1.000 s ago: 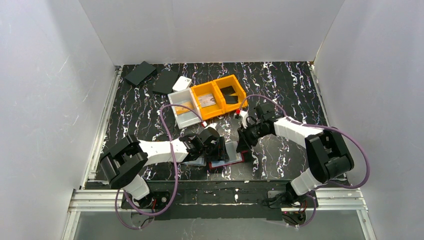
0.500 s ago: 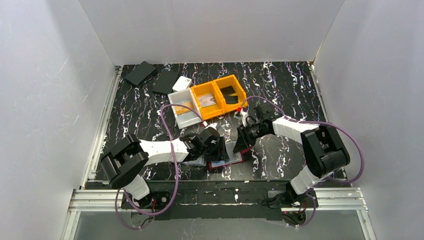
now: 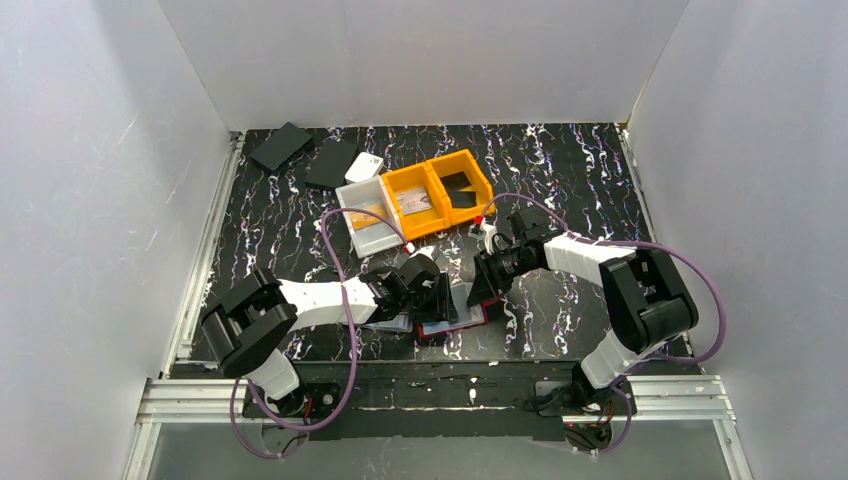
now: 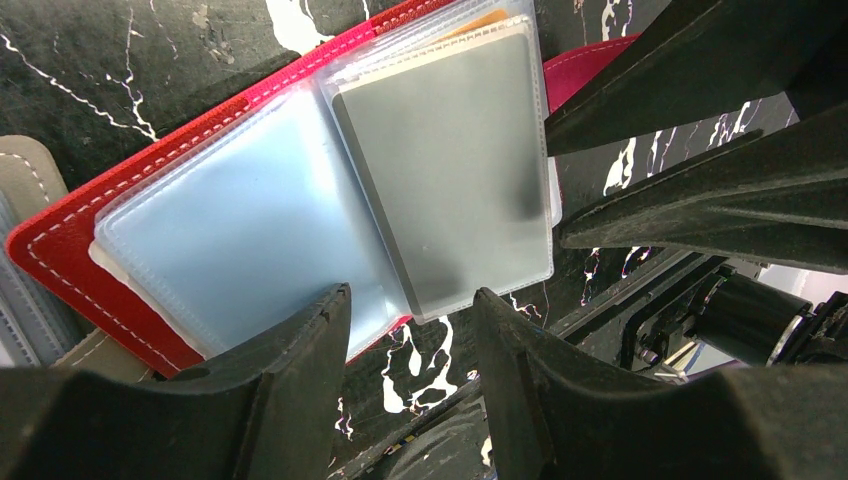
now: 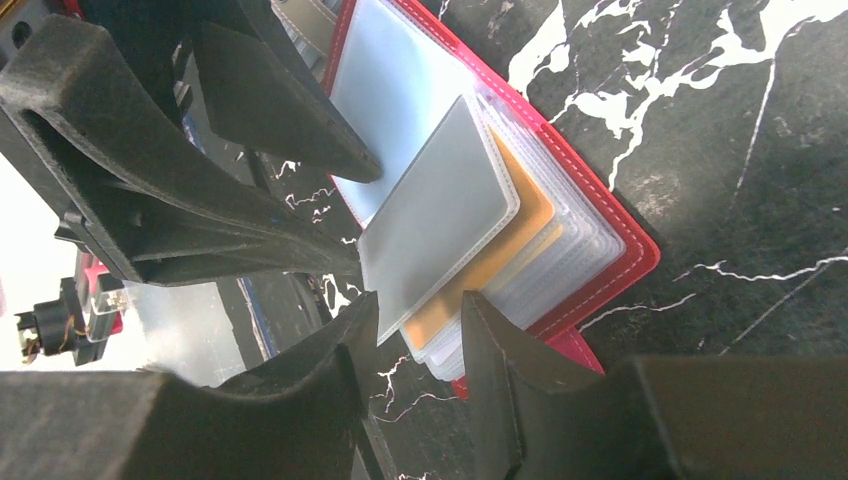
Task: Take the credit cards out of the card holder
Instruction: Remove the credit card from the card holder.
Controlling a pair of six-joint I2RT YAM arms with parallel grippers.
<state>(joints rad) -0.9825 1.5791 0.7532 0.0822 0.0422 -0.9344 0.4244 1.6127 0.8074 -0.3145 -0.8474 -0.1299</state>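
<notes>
**A:** Where is the card holder lying?

**B:** It is lying open on the table, red cover down, with its clear sleeves fanning upward. The grey card is sitting in the top sleeve, and an orange card is showing beneath it.

**A:** Which way is that card running?

**B:** Its long axis is pointing straight away from the left gripper, which is hovering at its near short end. The right gripper is coming in from the holder's other side, just beside the card's long edge. Neither looks clearly nearer.

**A:** Are they gripping anything?

**B:** No, both are standing with jaws parted and nothing between them.

**A:** What is differing from a second ago?

**B:** The right arm is sitting with its elbow drawn in toward the holder. The left looks unchanged.
</notes>
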